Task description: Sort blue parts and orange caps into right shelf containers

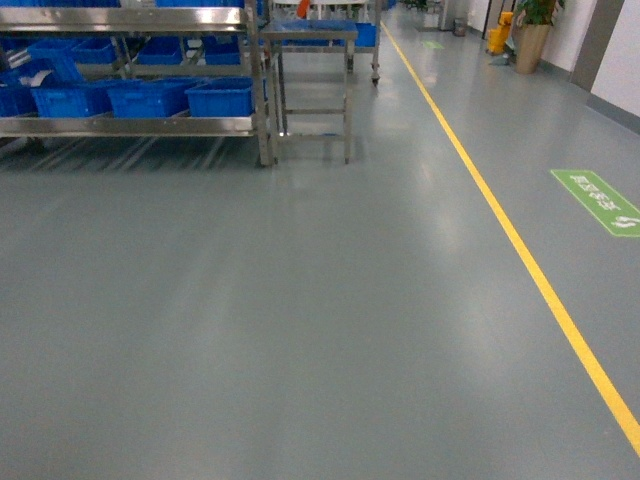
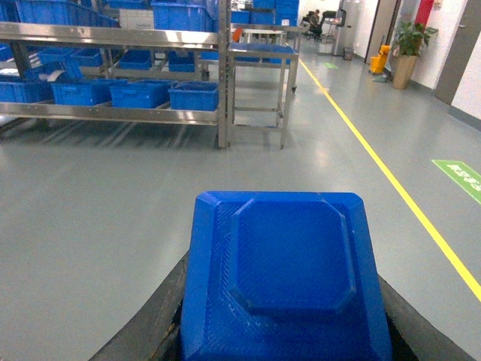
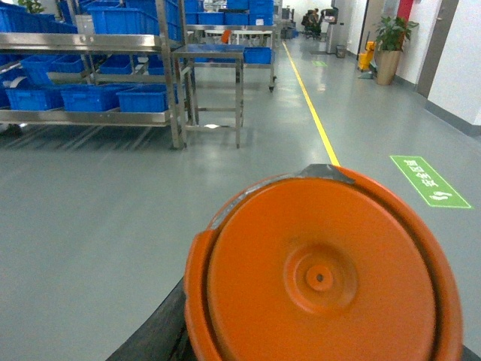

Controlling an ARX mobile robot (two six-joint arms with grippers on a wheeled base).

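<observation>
In the left wrist view a blue part [image 2: 289, 278], a square block with cut corners and a raised centre, fills the foreground. My left gripper [image 2: 285, 342] is shut on it, dark fingers [image 2: 146, 331] showing at both sides. The right wrist view is filled by a round orange cap [image 3: 323, 274], and my right gripper [image 3: 316, 350] is shut on it, one dark finger [image 3: 154, 335] visible at its left. Neither gripper shows in the head view. Bright-blue shelf containers [image 1: 150, 97] sit in a row on a steel rack [image 1: 130, 126], far ahead on the left.
A small steel table [image 1: 310, 35] stands right of the rack. A yellow floor line [image 1: 520, 250] runs away on the right, beside a green floor sign [image 1: 597, 200]. A potted plant [image 1: 532, 30] and a yellow bucket [image 1: 498, 38] stand by the far wall. Grey floor lies between me and the rack.
</observation>
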